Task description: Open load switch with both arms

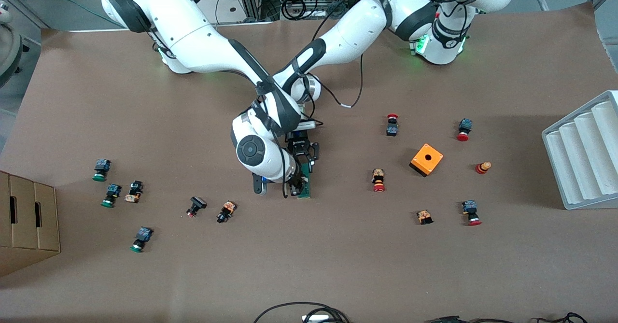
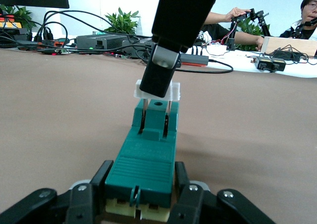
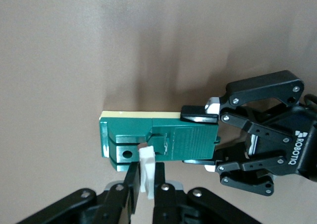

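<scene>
The brown paper-covered desk (image 1: 145,274) carries everything, and both white jointed arms reach from its robot edge to meet near its middle. A grey ribbed plastic rack (image 1: 584,159) sits at the edge toward the left arm's end, and a brown cardboard box (image 1: 26,217) at the edge toward the right arm's end. The narrow dark-green rectangular load switch (image 2: 148,164) lies flat near the desk's middle. The left gripper (image 2: 141,196) is clamped across one end of its body, a finger on each side. The right gripper (image 3: 144,187) pinches the white sliding tab (image 3: 146,177) that stands out from the switch near its other end. The orange square box with a hole (image 1: 427,159) rests toward the left arm's end, with small red- and green-capped pushbuttons scattered around.
</scene>
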### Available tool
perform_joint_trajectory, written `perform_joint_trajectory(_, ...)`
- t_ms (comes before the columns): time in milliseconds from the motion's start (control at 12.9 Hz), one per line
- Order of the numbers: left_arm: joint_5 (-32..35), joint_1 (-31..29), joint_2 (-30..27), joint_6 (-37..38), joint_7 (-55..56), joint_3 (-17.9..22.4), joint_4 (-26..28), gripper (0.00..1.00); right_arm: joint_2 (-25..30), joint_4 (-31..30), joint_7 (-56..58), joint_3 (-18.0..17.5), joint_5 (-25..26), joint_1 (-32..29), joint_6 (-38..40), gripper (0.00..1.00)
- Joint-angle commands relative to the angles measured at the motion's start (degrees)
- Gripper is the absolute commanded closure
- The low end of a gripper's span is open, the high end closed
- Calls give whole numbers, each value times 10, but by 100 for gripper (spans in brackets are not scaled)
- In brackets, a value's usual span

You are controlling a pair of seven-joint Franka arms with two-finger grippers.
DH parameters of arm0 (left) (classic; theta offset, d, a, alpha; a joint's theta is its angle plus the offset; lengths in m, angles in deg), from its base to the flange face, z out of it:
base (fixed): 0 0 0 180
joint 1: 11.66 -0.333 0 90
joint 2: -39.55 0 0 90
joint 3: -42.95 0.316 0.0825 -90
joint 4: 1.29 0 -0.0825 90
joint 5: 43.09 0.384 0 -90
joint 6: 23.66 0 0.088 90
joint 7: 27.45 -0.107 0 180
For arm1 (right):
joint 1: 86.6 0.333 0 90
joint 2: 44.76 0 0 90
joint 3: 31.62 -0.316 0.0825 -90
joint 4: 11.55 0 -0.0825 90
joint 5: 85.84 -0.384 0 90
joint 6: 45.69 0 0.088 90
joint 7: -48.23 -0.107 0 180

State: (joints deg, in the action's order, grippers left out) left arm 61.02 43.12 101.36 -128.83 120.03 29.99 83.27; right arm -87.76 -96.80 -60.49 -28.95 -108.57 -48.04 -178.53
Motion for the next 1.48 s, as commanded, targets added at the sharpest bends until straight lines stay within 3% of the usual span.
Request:
perform_joint_trajectory(0, 10, -8, 16, -13, -1, -11, -16, 44, 39, -43, 1, -6, 7, 8, 20, 84)
perform_joint_trajectory(466, 9, -8, 16, -13, -1, -11, -15, 44, 55, -56, 10, -6, 7, 10, 25, 82)
perform_joint_trajectory(622, 9, -8, 16, -13, -1, -11, -15, 44, 58, -56, 10, -5, 7, 10, 27, 72)
perform_joint_trajectory(1398, 10, -11, 17, -13, -2, -11, -14, 44, 51, -48, 6, -5, 14, 8, 22, 72)
